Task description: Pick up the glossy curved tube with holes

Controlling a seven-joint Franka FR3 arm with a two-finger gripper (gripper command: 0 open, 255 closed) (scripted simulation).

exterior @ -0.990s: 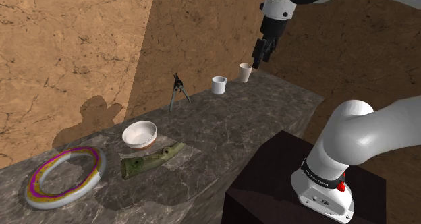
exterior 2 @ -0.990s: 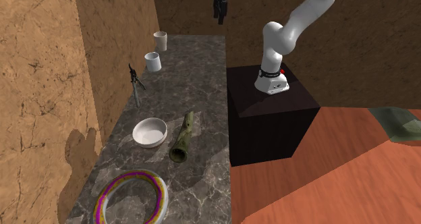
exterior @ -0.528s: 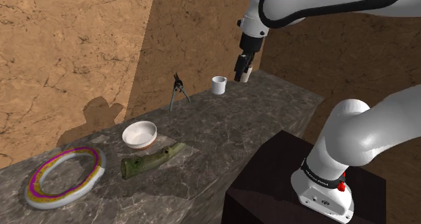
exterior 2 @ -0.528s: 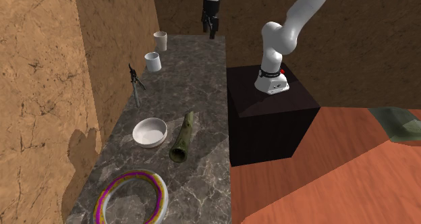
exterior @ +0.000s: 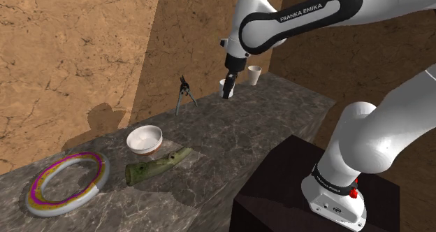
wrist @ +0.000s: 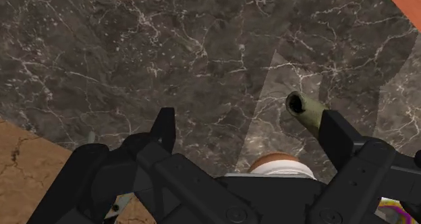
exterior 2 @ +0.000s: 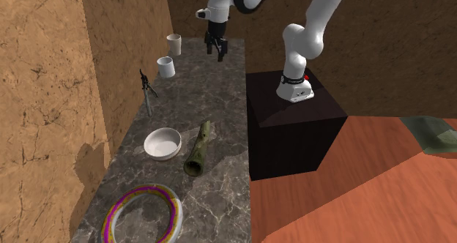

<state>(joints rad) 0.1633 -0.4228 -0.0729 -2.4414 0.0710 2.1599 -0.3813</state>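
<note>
Walls [exterior: 70,56] of brown, cracked stone stand behind a long dark table [exterior: 279,112] with white veins in it. The floor [exterior 2: 351,190] beside the table is orange wood. The white arm [exterior: 300,17] goes up from a black box, its stand [exterior: 279,189], and bends over the far end of the table.

A big white ring [exterior: 68,183] with purple and yellow stripes lies flat at the other end of the table. Next to it lies the green curved tube [exterior: 157,165]. It looks mossy and shiny, and one end is open like a mouth. The tube lies flat on the table between the ring and the arm's end, just beside a white bowl [exterior: 144,138] but not touching it. Past the bowl, a small dark tool [exterior: 183,94] with two thin legs stands close to the wall. Two little white cups [exterior: 254,75] sit at the end of the table where the arm is.

The black claw [exterior: 226,92] points down and hangs in the air above the table near the cups. In the shoulder view it is in front of one cup. Its two fingers [wrist: 165,125] stand wide apart. Nothing is between them; the table and part of the white bowl show beyond. The claw holds nothing and touches nothing. It is well apart from the tube. In the wrist view the tube's open end peeks out from behind one finger.
</note>
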